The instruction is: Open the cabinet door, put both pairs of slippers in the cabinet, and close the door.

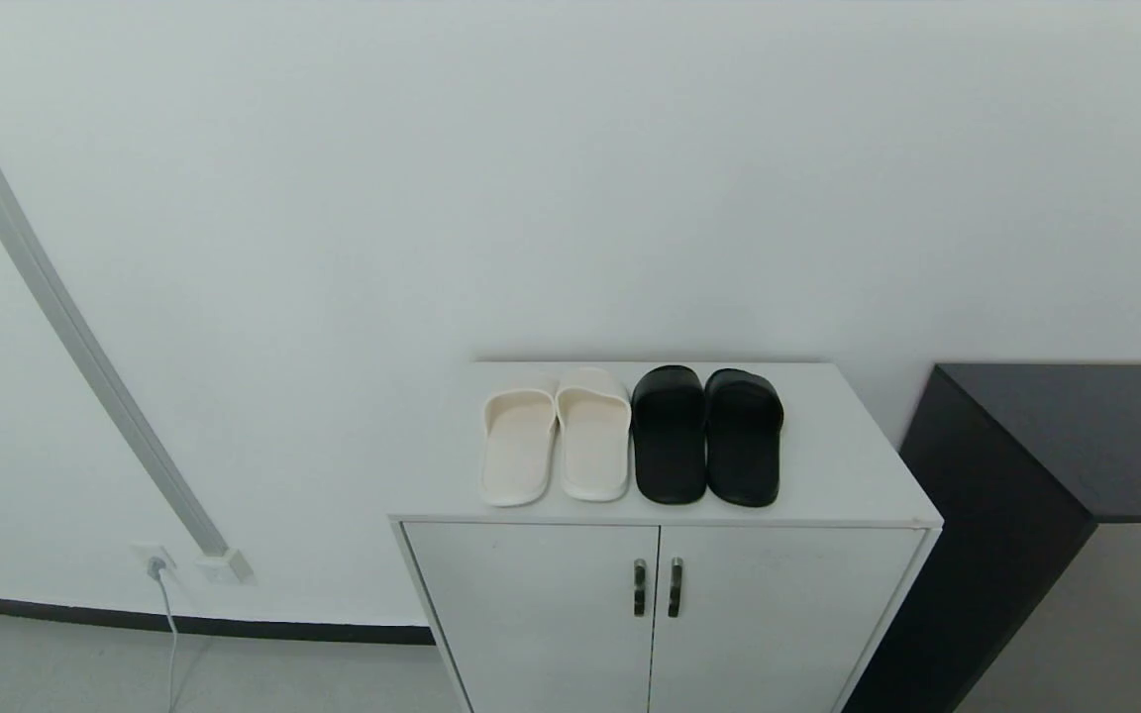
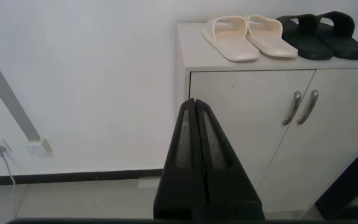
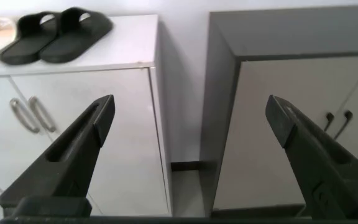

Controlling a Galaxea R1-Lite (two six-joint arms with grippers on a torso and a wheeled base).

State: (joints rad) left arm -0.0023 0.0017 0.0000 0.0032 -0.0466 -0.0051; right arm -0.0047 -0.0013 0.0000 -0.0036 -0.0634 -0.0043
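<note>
My left hand (image 2: 194, 102) is closed, its two fingers pressed flat together with nothing between them. It sits low in front of the white cabinet (image 1: 848, 465), toward its left corner. My right hand (image 3: 191, 102) is spread wide and grips nothing, and it faces the narrow gap between the cabinet's right edge and the dark cabinet (image 1: 1006, 515) just beside it.

The left door (image 1: 531, 614) and right door (image 1: 788, 614) are both closed and meet at the paired handles (image 1: 639, 586) in the middle. On the cabinet's top, the white slippers (image 1: 556, 444) and black slippers (image 1: 707, 436) lie in one row, toes toward the wall, heels near the front edge. Bare top shows to the right of the black pair. Open floor (image 1: 55, 663) lies left of the cabinet, where a cord (image 1: 170, 634) hangs from a wall socket (image 1: 155, 562).
</note>
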